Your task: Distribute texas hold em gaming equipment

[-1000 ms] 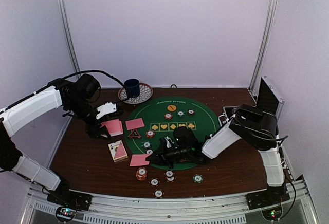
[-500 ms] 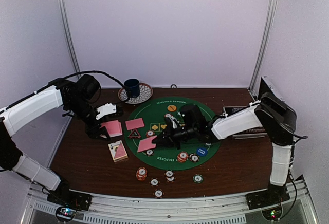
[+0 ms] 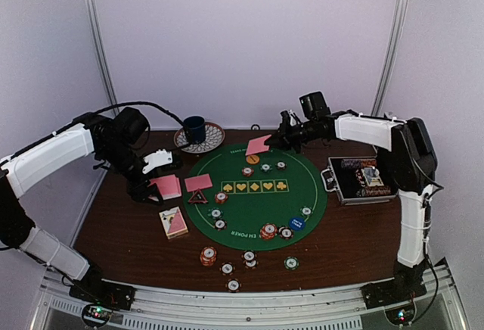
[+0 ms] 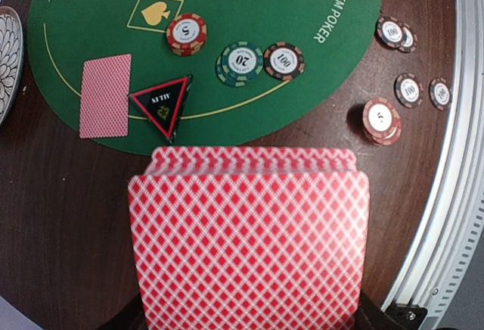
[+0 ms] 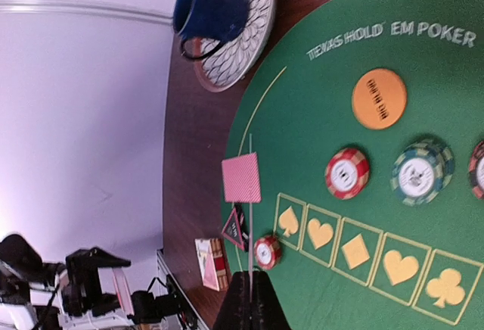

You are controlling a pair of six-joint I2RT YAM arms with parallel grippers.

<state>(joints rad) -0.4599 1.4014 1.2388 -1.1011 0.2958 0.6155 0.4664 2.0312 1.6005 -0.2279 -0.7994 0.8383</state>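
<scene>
Right tool [image 3: 280,140] pinching one pink-backed card [image 3: 258,145], swung from poker mat [image 3: 257,207] front-left edge to far rim, left tool [image 3: 151,187] unmoved, gripping card deck [image 4: 249,239].

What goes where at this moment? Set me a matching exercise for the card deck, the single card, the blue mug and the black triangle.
Things:
1. card deck
2. single card
3. blue mug
4. black triangle

Places:
A. on the patterned plate
B. gripped by the right claw, above the green mat's far edge
C. gripped by the left claw
D. lying at the mat's left edge, beside a face-down card

Pairs: 1-C, 2-B, 3-A, 4-D.
</scene>
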